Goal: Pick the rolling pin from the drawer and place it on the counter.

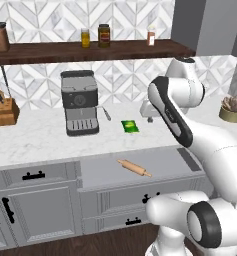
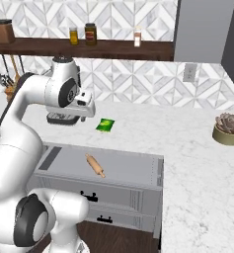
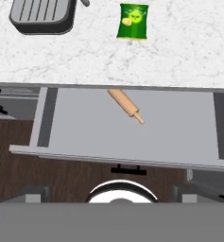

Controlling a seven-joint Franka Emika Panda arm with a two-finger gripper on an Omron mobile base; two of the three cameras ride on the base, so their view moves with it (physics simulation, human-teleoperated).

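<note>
The drawer (image 3: 132, 137) stands pulled open, the rolling pin (image 3: 126, 106) lying inside near its back edge — ungrasped. The counter (image 3: 179, 52) beyond awaits it; the fingers' state I cannot tell.

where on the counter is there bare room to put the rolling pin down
The widest bare patch of counter lies between the green packet and the potted plant. A smaller strip runs between the knife block and the coffee machine. It is tight between coffee machine and packet.
</note>
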